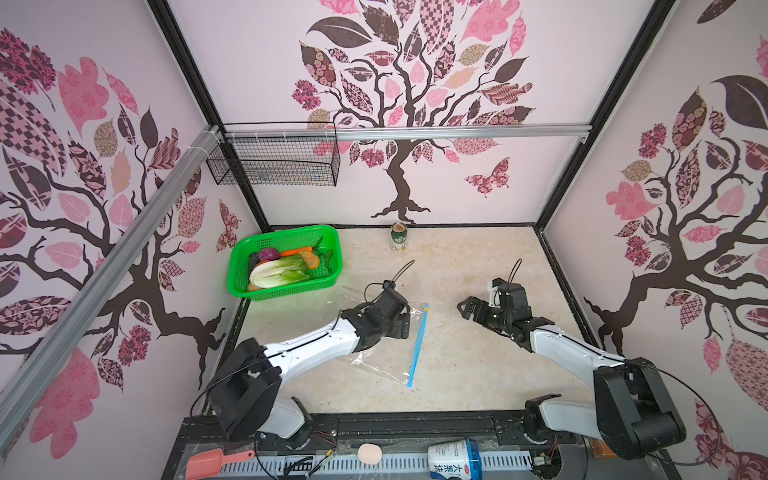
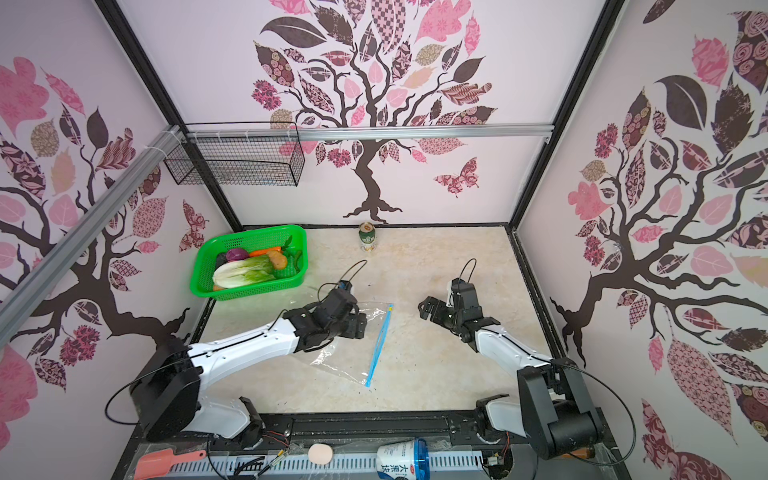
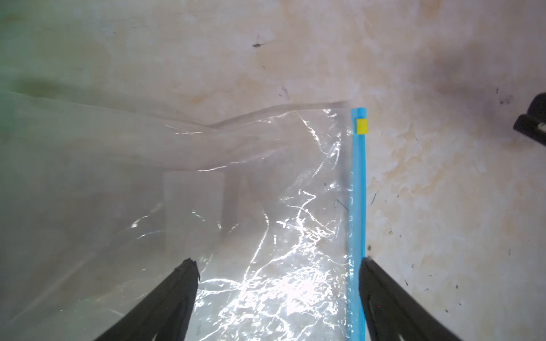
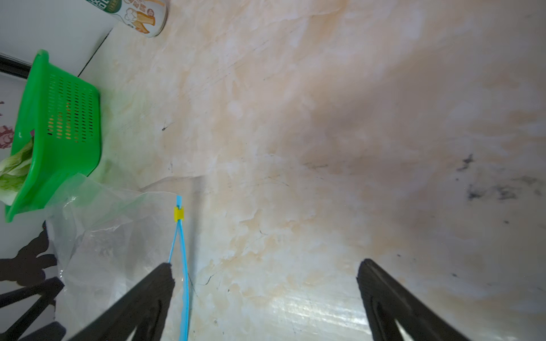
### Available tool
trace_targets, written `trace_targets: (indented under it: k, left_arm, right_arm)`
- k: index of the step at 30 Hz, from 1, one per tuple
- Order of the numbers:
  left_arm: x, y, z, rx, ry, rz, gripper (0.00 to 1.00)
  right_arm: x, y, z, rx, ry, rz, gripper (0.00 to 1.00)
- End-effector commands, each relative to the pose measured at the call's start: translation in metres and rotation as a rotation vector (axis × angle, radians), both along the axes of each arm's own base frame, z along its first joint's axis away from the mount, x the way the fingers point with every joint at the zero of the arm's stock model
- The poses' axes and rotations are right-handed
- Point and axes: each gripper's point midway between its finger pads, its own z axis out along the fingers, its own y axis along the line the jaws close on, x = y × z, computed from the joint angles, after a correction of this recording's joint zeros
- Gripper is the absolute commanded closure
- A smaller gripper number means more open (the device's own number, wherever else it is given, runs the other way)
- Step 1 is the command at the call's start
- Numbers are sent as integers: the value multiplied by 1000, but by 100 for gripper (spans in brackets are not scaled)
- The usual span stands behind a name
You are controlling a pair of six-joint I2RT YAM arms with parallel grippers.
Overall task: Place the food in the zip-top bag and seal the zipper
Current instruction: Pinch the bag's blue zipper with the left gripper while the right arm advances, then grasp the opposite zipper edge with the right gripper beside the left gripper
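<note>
Plastic and see-through, the zip-top bag (image 3: pixel 260 206) lay flat under the left pincer (image 3: pixel 277 261), whose jaws stood wide apart with nothing in them. The right pincer (image 4: pixel 266 263) was wide open too, empty, with the blue zipper (image 3: pixel 358 192) near one tip. The food (image 1: pixel 278 270) sat in the green basket (image 1: pixel 291 289), off beyond the left pincer.

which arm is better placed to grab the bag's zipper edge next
Left, probably. The left fingers stand open over the zip-top bag, one tip at the blue zipper; the right fingers hang open over bare table beside it.
</note>
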Motion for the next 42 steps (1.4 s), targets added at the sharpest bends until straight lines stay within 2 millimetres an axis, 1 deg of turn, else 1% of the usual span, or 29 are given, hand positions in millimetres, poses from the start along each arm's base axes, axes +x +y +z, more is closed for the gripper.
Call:
trace_targets:
  k: [1,5,6,10,14,16,19,22,26,27,29,32,34,35,37,40,42]
  left_arm:
    - [-2,-18,-2,89,-8,-29,16]
    - [-9,-41,-13,124,16,-88,18]
    - [-9,-45,-16,129,24,-99,20]
    - [-10,-54,-27,171,46,-126,24]
    - [-9,-56,-42,203,69,-125,36]
    - [-9,-60,-45,204,76,-135,43]
    - [-9,-63,-47,201,81,-148,49]
    - [-9,-65,-50,203,83,-153,58]
    - [-9,-66,-56,208,93,-163,75]
    - [-9,-66,-57,210,94,-163,82]
    - [-7,-67,-56,209,89,-164,100]
    - [-2,-65,-44,204,58,-151,100]
    - [3,-64,-26,159,37,-127,100]
    - [6,-64,-15,119,27,-116,100]
    - [13,-65,9,27,4,-97,100]
    - [20,-65,43,-83,-37,-93,100]
    - [23,-65,62,-144,-64,-94,100]
  right_arm:
    - [8,-15,17,-59,-42,-59,0]
    - [9,-23,19,-76,-58,-85,0]
    - [9,-24,19,-76,-58,-87,0]
    - [9,-24,19,-76,-55,-85,0]
    - [10,-23,19,-75,-58,-81,0]
    - [10,-23,19,-79,-57,-76,0]
    - [8,-24,17,-86,-53,-74,1]
    - [7,-24,15,-86,-50,-72,1]
    - [6,-22,14,-83,-43,-58,0]
    - [5,-21,15,-79,-43,-52,0]
    - [3,-18,16,-63,-44,-36,0]
    - [1,-3,24,6,-65,26,0]
    - [-2,11,29,89,-66,64,1]
    - [-4,20,33,141,-68,95,0]
    - [-6,35,39,211,-76,143,4]
    - [-9,57,47,224,-100,216,9]
    - [-9,68,52,245,-117,240,13]
